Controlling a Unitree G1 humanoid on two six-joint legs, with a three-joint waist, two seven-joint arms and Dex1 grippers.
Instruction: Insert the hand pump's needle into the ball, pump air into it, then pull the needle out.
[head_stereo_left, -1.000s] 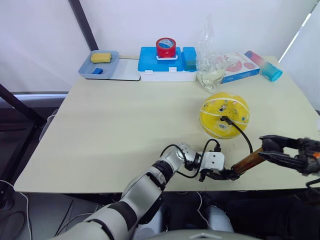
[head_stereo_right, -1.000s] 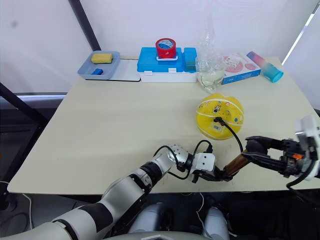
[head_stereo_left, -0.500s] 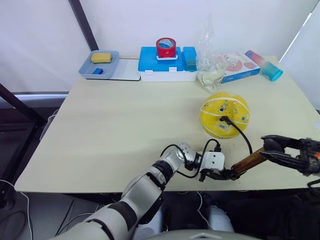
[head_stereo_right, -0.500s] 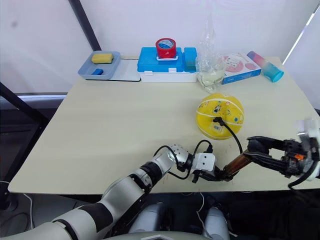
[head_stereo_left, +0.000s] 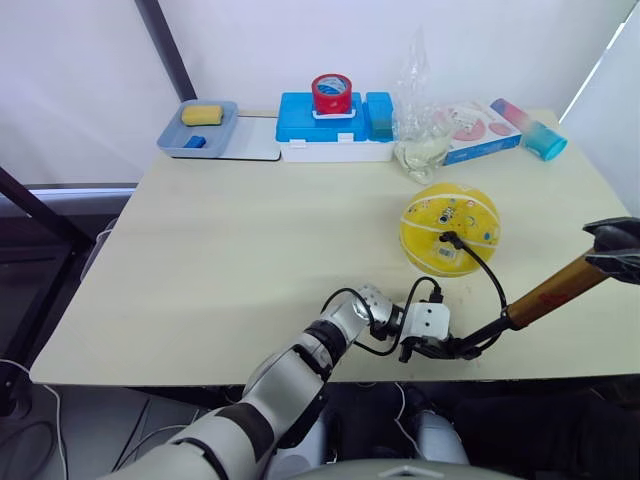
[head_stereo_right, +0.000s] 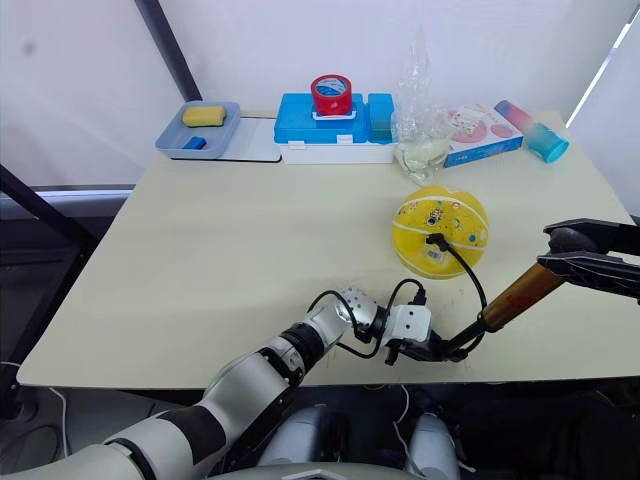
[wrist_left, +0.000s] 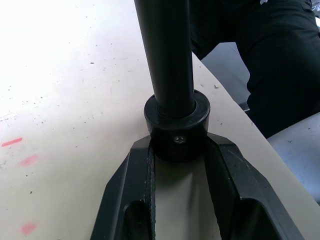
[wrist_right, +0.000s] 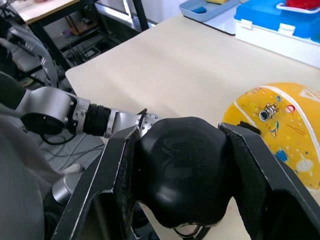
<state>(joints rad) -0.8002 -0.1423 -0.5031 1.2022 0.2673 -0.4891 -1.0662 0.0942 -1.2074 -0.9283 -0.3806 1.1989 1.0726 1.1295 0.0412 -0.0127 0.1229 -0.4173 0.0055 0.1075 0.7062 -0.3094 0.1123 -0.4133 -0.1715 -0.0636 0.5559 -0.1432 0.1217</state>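
Hand pump (head_stereo_left: 545, 297) lies slanted near table (head_stereo_left: 220, 250) front edge, hose (head_stereo_left: 480, 262) plugged into the ball (head_stereo_left: 448, 228) just behind it. Vs 0.5 s ago I see R gripper (wrist_right: 187, 175) drew the black handle far out and up; a black rod now shows between bronze barrel and base. So I judge this is the intake stroke, push comes next. R fingers clamp the rounded matte handle. L gripper (wrist_left: 177, 165) pinches the black end cap. Ball is glossy yellow, nearly round.
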